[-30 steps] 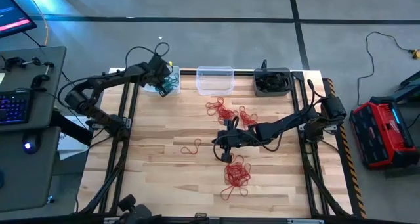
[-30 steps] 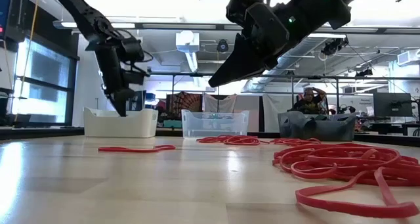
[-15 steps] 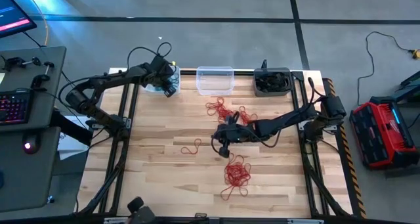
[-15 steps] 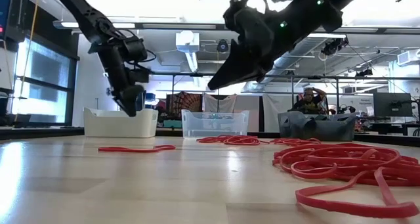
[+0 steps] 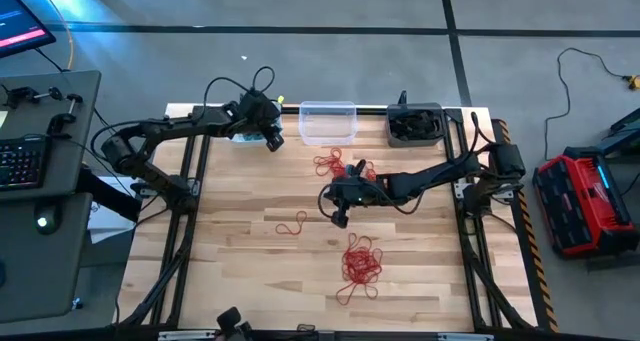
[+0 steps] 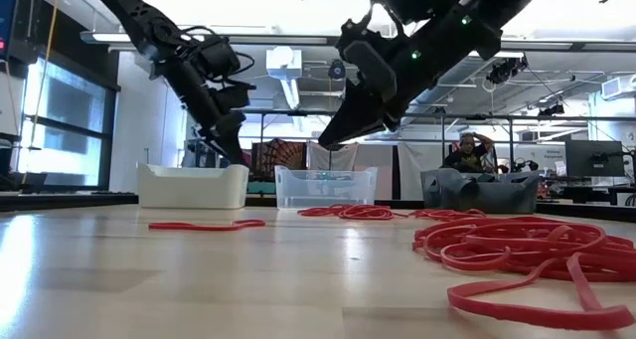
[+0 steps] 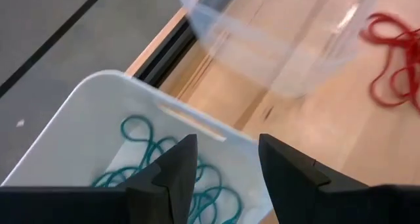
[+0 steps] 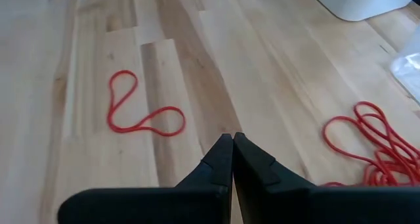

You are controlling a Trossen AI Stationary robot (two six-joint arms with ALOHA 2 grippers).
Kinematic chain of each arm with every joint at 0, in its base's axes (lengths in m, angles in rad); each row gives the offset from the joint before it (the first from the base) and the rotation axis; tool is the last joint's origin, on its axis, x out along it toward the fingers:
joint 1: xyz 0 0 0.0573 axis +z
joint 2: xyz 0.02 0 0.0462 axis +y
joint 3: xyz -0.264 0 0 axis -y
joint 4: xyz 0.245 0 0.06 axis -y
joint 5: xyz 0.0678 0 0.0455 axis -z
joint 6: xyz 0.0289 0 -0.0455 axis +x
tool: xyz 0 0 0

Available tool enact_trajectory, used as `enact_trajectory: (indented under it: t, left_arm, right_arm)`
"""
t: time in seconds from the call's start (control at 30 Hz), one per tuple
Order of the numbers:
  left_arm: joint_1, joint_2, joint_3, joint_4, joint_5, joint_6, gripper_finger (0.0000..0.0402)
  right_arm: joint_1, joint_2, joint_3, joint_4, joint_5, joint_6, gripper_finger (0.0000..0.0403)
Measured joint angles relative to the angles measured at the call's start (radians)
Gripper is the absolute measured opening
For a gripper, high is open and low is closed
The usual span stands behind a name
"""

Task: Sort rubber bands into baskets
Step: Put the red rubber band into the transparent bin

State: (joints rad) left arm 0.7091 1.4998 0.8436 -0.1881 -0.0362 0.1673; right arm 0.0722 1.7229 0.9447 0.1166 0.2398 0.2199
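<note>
Baskets: three, in a row along the far edge of the table (image 5: 240,271). The white basket (image 5: 243,133) is leftmost, the clear basket (image 5: 327,122) sits in the middle and serves as landmark, and the dark grey basket (image 5: 415,125) is to its right. Teal rubber bands (image 7: 164,165) lie in a bunch inside the white basket; count cannot be told. Red rubber bands are on the table in three groups: one cluster (image 5: 340,165) just in front of the clear basket, one single twisted loop (image 5: 292,225) further toward the near edge and left of the basket, and one dense pile (image 5: 360,264) well in front of it. Dark contents show in the grey basket, but I cannot tell what they are. Left gripper (image 5: 271,137) hangs over the white basket's edge, on the side toward the clear basket, fingers (image 7: 172,175) spread apart, holding nothing. Right gripper (image 5: 337,213) hovers above the table in front of the clear basket, between the cluster and the pile, fingers (image 8: 220,161) pressed together, empty.
</note>
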Motion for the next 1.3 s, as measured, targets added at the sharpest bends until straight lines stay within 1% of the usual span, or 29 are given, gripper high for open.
enact_trajectory:
  t: [0.17, 0.27, 0.37, 0.47, 0.57, 0.73, 0.87, 1.1, 1.3]
  left_arm:
    - [-0.025, 0.0, 0.0, 0.027, -0.007, -0.001, 0.0157]
    - [-0.025, -0.013, -0.001, 0.012, -0.017, 0.0, 0.0157]
    - [-0.025, -0.051, -0.008, 0.014, -0.018, 0.002, 0.0157]
    - [-0.025, -0.122, -0.06, 0.063, 0.013, -0.011, 0.0157]
    - [-0.041, -0.209, -0.152, 0.132, 0.06, -0.037, 0.0157]
    - [-0.128, -0.356, -0.296, 0.285, 0.071, -0.035, 0.0156]
    - [-0.204, -0.464, -0.373, 0.366, 0.078, -0.036, 0.0156]
    - [-0.32, -0.594, -0.428, 0.382, 0.08, -0.052, 0.0156]
    - [-0.38, -0.617, -0.456, 0.364, 0.079, -0.07, 0.0156]
  right_arm:
    - [-0.024, 0.0, 0.0, -0.002, -0.017, 0.0, 0.0009]
    - [-0.029, 0.0, 0.0, -0.001, -0.031, 0.0, 0.0028]
    - [-0.028, 0.0, 0.0, 0.001, -0.031, 0.007, 0.0052]
    - [-0.028, 0.0, 0.0, 0.008, -0.032, 0.012, 0.0072]
    - [-0.028, 0.0, 0.0, 0.021, -0.037, 0.007, 0.0079]
    - [-0.045, 0.0, 0.0, 0.038, -0.072, 0.0, 0.007]
    - [-0.059, 0.0, 0.0, 0.039, -0.09, 0.008, 0.0063]
    - [-0.055, 0.0, 0.05, -0.009, -0.11, 0.016, 0.0065]
    - [-0.021, 0.0, 0.091, -0.03, -0.105, 0.016, 0.0084]
